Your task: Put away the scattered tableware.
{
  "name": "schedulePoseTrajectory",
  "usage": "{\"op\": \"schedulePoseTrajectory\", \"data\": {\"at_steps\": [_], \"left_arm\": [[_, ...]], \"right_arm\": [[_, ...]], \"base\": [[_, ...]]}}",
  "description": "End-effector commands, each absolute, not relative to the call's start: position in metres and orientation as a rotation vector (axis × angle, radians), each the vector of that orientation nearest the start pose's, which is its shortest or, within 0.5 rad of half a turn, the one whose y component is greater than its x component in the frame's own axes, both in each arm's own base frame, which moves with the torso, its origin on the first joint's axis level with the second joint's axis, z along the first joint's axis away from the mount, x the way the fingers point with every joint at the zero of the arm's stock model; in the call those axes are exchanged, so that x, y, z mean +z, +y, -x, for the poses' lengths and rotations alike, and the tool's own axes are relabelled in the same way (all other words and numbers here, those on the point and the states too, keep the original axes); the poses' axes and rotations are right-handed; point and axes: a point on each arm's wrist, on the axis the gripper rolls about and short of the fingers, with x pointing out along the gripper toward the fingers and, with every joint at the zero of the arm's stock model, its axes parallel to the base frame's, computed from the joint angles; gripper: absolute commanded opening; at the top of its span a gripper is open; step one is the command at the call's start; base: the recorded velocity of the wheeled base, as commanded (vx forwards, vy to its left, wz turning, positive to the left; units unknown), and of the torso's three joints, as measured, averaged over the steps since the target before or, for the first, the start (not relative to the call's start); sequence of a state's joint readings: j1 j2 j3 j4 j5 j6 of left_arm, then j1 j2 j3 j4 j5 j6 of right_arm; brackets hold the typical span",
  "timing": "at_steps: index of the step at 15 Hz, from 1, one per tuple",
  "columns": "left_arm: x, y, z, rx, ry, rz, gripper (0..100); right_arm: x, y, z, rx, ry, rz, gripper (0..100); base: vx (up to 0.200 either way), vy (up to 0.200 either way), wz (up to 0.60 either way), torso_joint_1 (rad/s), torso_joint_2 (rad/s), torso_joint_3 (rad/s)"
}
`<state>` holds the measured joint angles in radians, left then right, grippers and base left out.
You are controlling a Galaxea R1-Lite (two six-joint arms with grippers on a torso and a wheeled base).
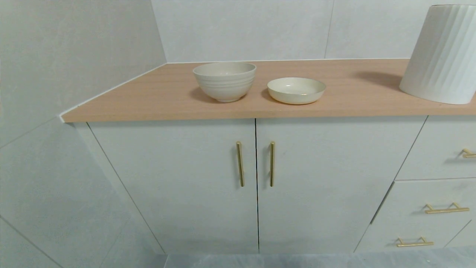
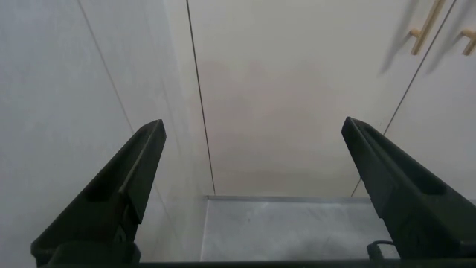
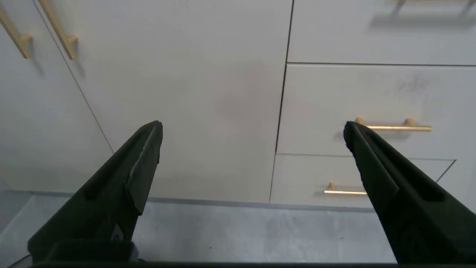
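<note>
Head view first: a ribbed deep bowl (image 1: 224,80) and a shallow dish (image 1: 296,90) sit side by side, not touching, near the desk's (image 1: 353,100) front edge. There's bare wood out to the left corner and a white ribbed container (image 1: 442,56) at the right end. Left wrist: the left pincer (image 2: 253,128) is spread wide and empty, facing a cabinet door (image 2: 297,112) down by the floor (image 2: 282,223). Right wrist: the right pincer (image 3: 253,130) is also wide, facing the drawers (image 3: 372,104), well below the bowl and dish.

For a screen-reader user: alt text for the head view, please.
A deep ribbed bowl and a shallow bowl sit side by side on a wooden countertop above two closed cabinet doors with gold handles; a white fluted container stands at the right.
</note>
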<state>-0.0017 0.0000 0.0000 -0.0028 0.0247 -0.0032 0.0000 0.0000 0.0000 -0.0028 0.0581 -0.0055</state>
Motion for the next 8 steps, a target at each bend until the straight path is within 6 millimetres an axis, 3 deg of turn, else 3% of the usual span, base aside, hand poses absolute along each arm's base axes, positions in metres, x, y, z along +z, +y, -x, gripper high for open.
{"op": "schedulePoseTrajectory", "data": {"at_steps": [1, 4, 8], "left_arm": [[0.0758, 0.0006, 0.0227, 0.023, -0.002, 0.005, 100], [0.0758, 0.0006, 0.0227, 0.023, -0.002, 0.003, 100], [0.0758, 0.0006, 0.0227, 0.023, -0.002, 0.003, 100]], "right_arm": [[0.0758, 0.0013, 0.0228, 0.058, -0.003, 0.006, 100], [0.0758, 0.0013, 0.0228, 0.058, -0.003, 0.006, 100], [0.0757, 0.0013, 0.0227, 0.058, 0.000, 0.005, 100]], "base": [[0.000, 0.000, 0.00, 0.000, 0.00, 0.000], [-0.200, 0.000, 0.00, 0.004, 0.01, 0.002], [0.000, 0.000, 0.00, 0.000, 0.00, 0.000]]}}
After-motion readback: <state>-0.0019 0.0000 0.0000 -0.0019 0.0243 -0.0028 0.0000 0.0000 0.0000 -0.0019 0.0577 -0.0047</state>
